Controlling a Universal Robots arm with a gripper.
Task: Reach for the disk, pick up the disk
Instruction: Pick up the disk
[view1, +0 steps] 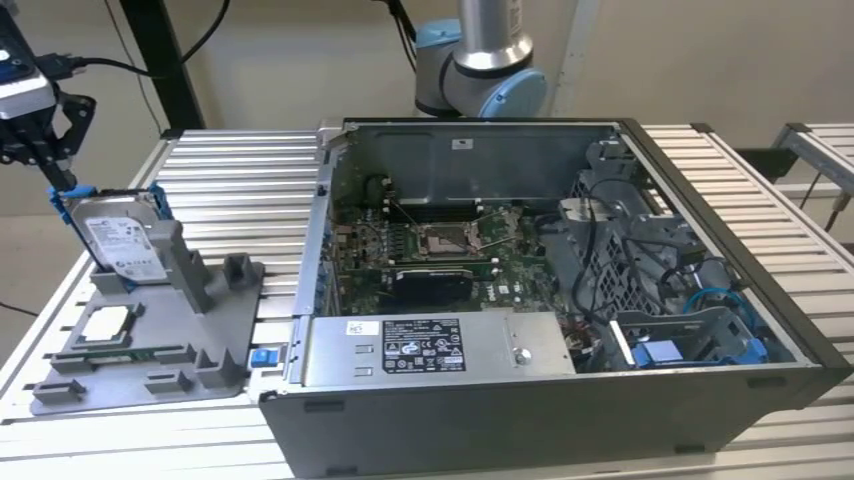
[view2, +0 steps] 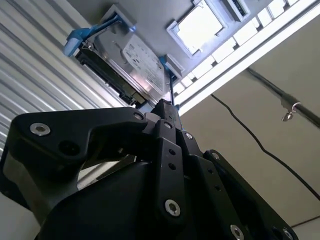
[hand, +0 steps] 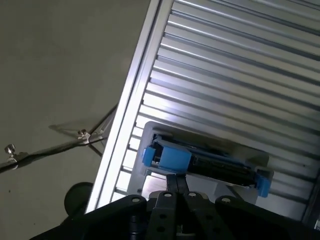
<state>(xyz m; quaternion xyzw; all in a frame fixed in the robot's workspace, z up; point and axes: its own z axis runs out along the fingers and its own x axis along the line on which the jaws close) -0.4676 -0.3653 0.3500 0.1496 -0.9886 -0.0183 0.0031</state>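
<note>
Gripper at the exterior view's left, pointing down, tips at top blue rail of the disk. Fingers drawn close together in both wrist views; whether they pinch the rail, cannot tell. Disk stands on edge, leaning, in grey holder on slatted metal table, beside open computer case. Bare floor past table edge

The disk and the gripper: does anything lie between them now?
No. In the exterior view the gripper is right at an upper corner of the disk, with nothing between them; both wrist views agree.
</note>
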